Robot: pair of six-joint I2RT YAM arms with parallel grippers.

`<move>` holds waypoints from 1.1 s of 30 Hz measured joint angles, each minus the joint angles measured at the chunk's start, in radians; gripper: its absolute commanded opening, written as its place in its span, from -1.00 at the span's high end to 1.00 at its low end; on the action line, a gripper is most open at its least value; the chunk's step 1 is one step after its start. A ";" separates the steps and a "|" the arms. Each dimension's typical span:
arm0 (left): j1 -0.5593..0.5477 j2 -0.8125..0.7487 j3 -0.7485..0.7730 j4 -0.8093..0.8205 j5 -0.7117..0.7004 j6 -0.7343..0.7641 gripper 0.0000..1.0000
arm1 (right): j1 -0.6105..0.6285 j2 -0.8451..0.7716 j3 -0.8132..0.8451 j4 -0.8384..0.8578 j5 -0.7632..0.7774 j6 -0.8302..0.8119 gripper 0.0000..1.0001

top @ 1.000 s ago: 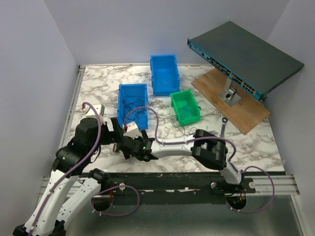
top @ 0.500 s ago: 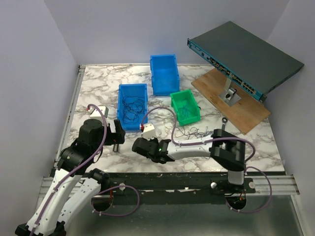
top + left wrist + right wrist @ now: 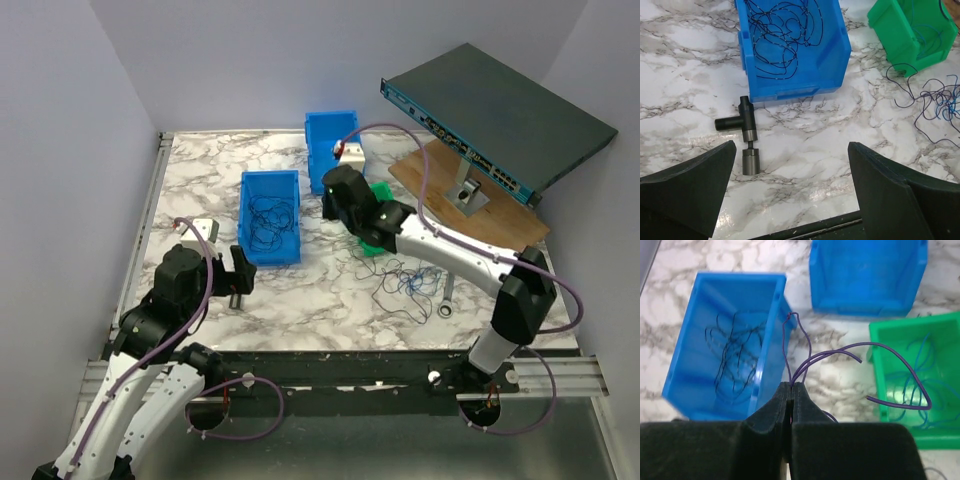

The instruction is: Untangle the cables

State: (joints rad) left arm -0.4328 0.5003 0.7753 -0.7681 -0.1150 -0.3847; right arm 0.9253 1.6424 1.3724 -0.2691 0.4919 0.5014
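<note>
My right gripper [image 3: 791, 386] hangs over the gap between the bins, shut on a thin purple cable [image 3: 810, 352] whose loops and loose ends curl up from the jaws. Dark cables [image 3: 732, 347] lie coiled in the near blue bin [image 3: 245, 220]. Thin blue cables [image 3: 920, 360] lie in the green bin [image 3: 892, 390]. A loose tangle of blue and dark cables [image 3: 405, 280] lies on the marble table [image 3: 320, 310]. My left gripper [image 3: 791, 150] stands open above bare table at the near left, holding nothing.
A black T-shaped tool [image 3: 745, 131] lies just ahead of the left gripper. A second blue bin [image 3: 330, 140] stands at the back. A silver wrench [image 3: 447, 295] lies right of the tangle. A network switch [image 3: 500, 110] stands on a wooden board [image 3: 500, 225] at the far right.
The right arm has swung from the near left of the table up over the bins, its gripper now shut on the purple cable. The left arm has hardly moved.
</note>
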 measured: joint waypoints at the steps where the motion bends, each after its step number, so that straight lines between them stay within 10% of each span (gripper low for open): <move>1: 0.000 -0.013 -0.004 0.003 0.000 0.000 -0.93 | -0.026 0.023 0.039 0.001 0.001 -0.018 0.99; 19: 0.001 -0.019 -0.021 0.019 0.000 0.000 -0.93 | -0.311 0.764 0.869 0.017 0.076 -0.281 0.99; 21: 0.002 -0.019 -0.021 0.019 0.000 0.000 -0.93 | -0.326 0.803 0.899 0.026 0.072 -0.303 0.60; 22: 0.002 -0.018 -0.021 0.019 0.000 0.000 -0.93 | -0.332 0.822 0.912 0.037 0.062 -0.316 0.00; 24: 0.002 -0.014 -0.021 0.019 0.000 0.000 -0.93 | -0.337 0.861 0.936 0.051 0.043 -0.334 -0.56; 33: 0.002 -0.005 -0.021 0.019 0.000 0.000 -0.93 | -0.337 0.829 0.879 0.066 -0.095 -0.370 -0.62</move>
State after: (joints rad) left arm -0.4313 0.4957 0.7544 -0.7486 -0.1150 -0.3843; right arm 0.5884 2.4710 2.2513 -0.2028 0.3965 0.1310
